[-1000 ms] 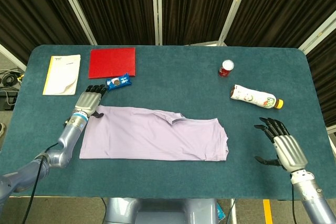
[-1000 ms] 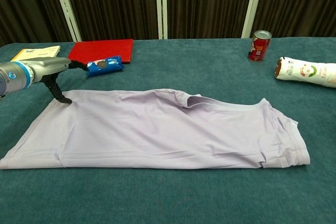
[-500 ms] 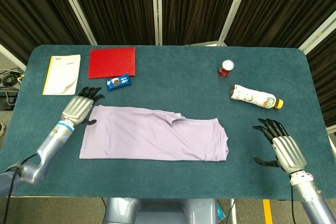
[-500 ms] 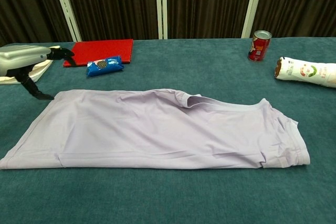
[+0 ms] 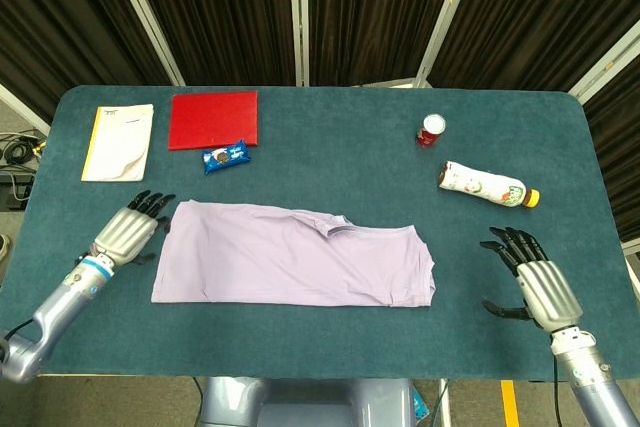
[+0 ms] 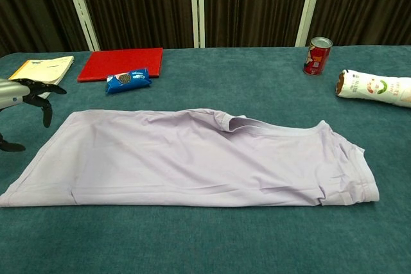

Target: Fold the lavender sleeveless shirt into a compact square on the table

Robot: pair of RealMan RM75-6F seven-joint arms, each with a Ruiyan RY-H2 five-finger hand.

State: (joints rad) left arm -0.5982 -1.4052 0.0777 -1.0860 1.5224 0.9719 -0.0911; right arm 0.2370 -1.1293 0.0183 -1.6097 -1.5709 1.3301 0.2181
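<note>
The lavender sleeveless shirt (image 5: 295, 255) lies flat across the middle of the table, folded lengthwise into a long band; in the chest view the shirt (image 6: 192, 158) fills the foreground. My left hand (image 5: 126, 233) hovers just off the shirt's left edge with fingers spread, holding nothing; the chest view shows only part of that left hand at the left border. My right hand (image 5: 533, 279) is open over bare table, well to the right of the shirt's right end, and shows only in the head view.
At the back left lie a yellow notepad (image 5: 118, 141), a red book (image 5: 214, 118) and a blue snack packet (image 5: 226, 156). A red can (image 5: 431, 131) and a lying bottle (image 5: 487, 184) sit at the back right. The table's front edge (image 5: 320, 372) is close in front of the shirt.
My left hand has drawn back from the shirt's upper left corner, moving left and toward the front edge. The shirt lies unchanged. My right hand has barely shifted.
</note>
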